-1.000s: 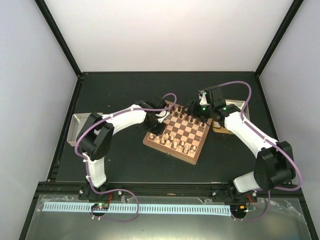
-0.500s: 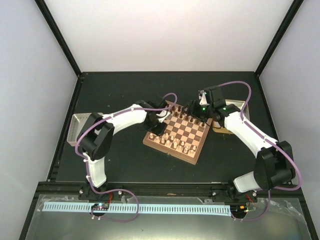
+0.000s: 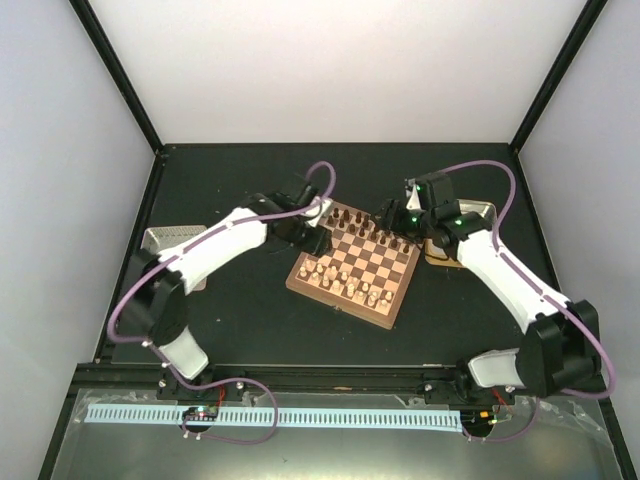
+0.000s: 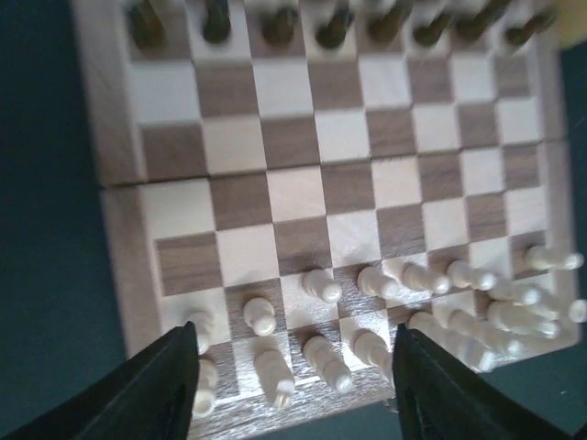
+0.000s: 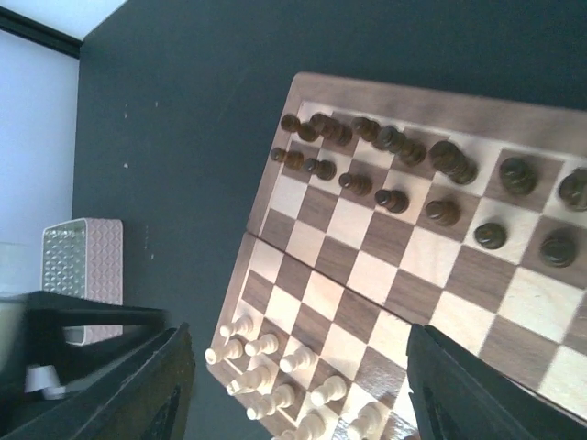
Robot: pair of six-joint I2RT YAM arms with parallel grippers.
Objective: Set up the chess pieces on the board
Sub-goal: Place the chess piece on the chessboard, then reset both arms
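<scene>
The board point(image 3: 372, 262) lies in the middle of the table. Dark brown chess pieces point(image 3: 362, 222) stand along its far edge and cream chess pieces point(image 3: 345, 284) along its near edge. My left gripper point(image 3: 319, 236) hangs over the board's left corner. In the left wrist view it point(image 4: 293, 390) is open above two rows of cream pieces point(image 4: 322, 286), gripping none, with dark pieces point(image 4: 280, 26) opposite. My right gripper point(image 3: 389, 220) hovers over the far right corner. Seen from its own wrist it point(image 5: 303, 394) is open and empty above the board point(image 5: 404, 275).
A metal tray point(image 3: 163, 245) sits left of the board, seen again as a patterned tray point(image 5: 83, 266) in the right wrist view. Another tray point(image 3: 474, 214) stands at the right behind my right arm, with a tan object point(image 3: 440, 257) beside it.
My left gripper has opened and pulled back and up from the board's near left corner. The right gripper has opened a little wider and its arm has shifted slightly.
</scene>
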